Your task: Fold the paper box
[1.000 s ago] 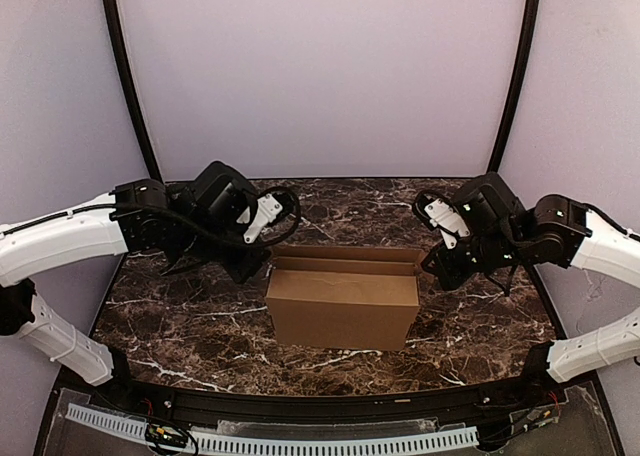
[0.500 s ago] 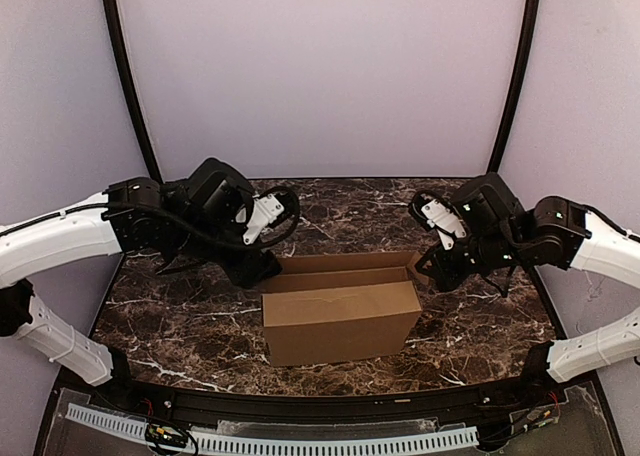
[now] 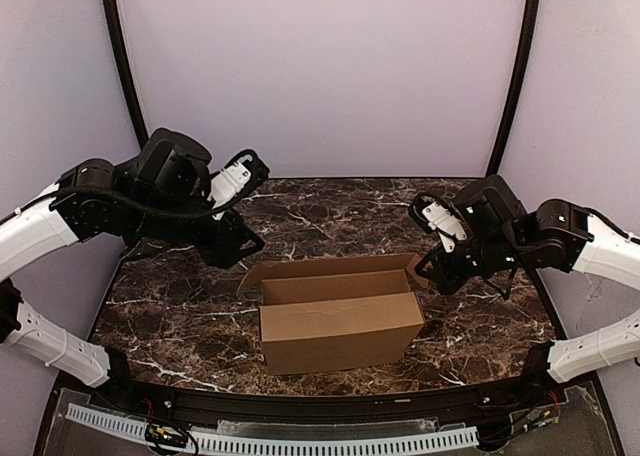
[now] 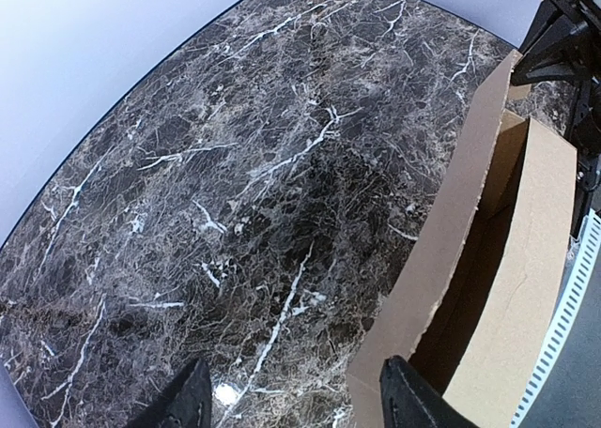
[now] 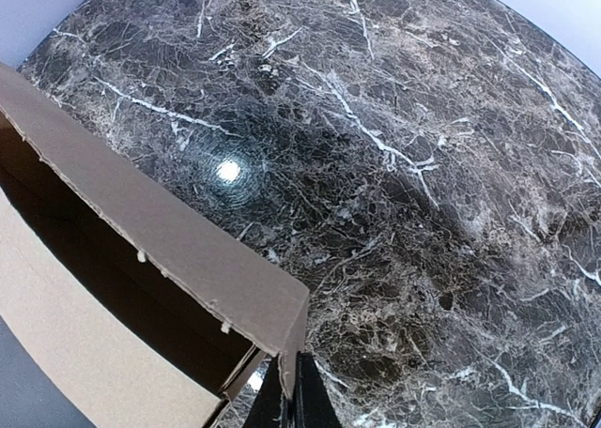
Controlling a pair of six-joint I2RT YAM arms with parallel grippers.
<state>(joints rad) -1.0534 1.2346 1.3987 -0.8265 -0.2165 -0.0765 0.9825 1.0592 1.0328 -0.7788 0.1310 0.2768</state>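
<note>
The paper box (image 3: 340, 328) is a plain brown open-topped carton standing mid-table, long side toward me. Its left end flap (image 3: 250, 274) splays outward. My left gripper (image 3: 246, 246) hovers open, up and to the left of that end, holding nothing. In the left wrist view the gripper (image 4: 296, 405) shows only marble between its black fingertips, and the box wall (image 4: 441, 250) runs just past the right one. My right gripper (image 3: 426, 272) is shut on the box's right rear corner. In the right wrist view the gripper (image 5: 291, 400) pinches the thin cardboard edge of the box (image 5: 169, 231).
The dark marble table (image 3: 170, 316) is ringed by lilac walls. Two black curved posts (image 3: 125, 76) rise at the back corners. A white perforated rail (image 3: 300, 442) runs along the near edge, close to the box's front.
My left gripper opened, let go of the box's left end, and rose back to the left. The box slid slightly toward me and its left flap sprang out. The right grip held.
</note>
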